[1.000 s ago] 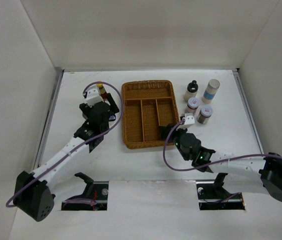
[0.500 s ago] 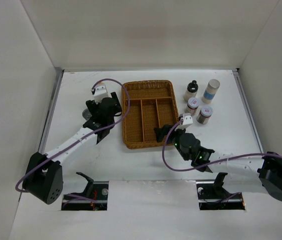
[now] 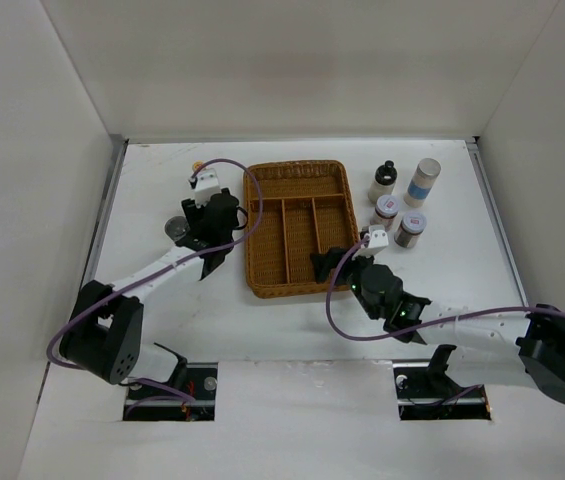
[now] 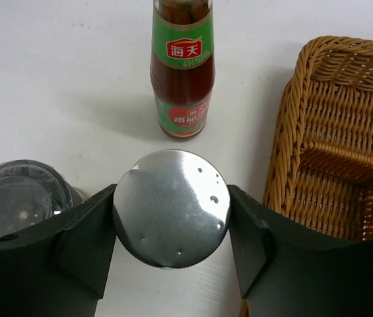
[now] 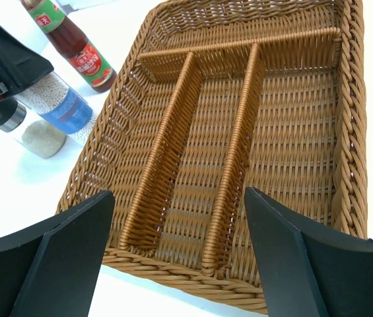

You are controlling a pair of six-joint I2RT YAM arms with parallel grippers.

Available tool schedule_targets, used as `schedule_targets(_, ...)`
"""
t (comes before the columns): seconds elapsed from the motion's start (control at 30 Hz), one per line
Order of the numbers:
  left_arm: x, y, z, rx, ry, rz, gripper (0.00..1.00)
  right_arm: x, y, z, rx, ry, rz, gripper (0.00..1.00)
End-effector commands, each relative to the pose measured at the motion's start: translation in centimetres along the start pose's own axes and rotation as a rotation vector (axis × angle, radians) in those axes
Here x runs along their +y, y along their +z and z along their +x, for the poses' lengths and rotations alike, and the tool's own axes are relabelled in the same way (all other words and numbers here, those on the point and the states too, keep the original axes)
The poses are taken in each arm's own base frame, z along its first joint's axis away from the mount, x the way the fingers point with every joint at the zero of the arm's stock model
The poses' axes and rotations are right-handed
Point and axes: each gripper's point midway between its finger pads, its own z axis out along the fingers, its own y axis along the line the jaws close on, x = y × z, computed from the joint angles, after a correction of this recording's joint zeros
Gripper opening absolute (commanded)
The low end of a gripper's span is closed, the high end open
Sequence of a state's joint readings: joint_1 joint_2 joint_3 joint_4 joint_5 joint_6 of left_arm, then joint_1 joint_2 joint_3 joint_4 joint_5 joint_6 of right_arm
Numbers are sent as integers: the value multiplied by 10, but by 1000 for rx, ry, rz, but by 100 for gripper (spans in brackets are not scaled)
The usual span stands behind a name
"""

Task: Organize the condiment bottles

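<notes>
Two white characters, 海天, are printed on a red patch on the green neck label of the yellow-capped sauce bottle (image 4: 181,72); the writing on the red and green label lower on the bottle is too small to be read. No writing can be made out on the blue label of the silver-lidded jar (image 4: 171,208), which is filled with white grains, nor on the red-labelled shakers (image 3: 386,210) to the right of the wicker tray (image 3: 297,285). The silver-lidded jar is clamped by the left gripper (image 4: 171,218), whose fingers are pressed against both sides of the lid, just beside the tray's left wall. The sauce bottle is seen upright beyond it, and a second jar (image 3: 174,228) is set just to its left. The right gripper (image 5: 178,198) is spread wide with nothing between its fingers and is hung over the tray's near edge. The black-capped bottle (image 3: 385,178) and the blue-banded pale jar (image 3: 423,182) are stood behind the shakers. Compared with a second ago, the left wrist has been lowered, and the left fingers have been drawn in. The right fingers, then about half open, have been parted further, and the right gripper has not been shifted. The four containers right of the tray are unmoved.
</notes>
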State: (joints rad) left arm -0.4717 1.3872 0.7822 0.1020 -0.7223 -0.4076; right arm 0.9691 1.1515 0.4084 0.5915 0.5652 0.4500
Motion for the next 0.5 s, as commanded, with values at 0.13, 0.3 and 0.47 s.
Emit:
schedule_targets(0.13,-24,-21,-71,-186,-106,84,36,4,0,-16,-51,36,-13,86)
schedule_targets(0.3,-40,-55,-123,-290,-166,165,32,4,-3,-16,-54,68,-20,86)
schedule_targets(0.47,-71,-64,-164,-364,-213,230,32,2,-2,-13,-52,73,-16,86)
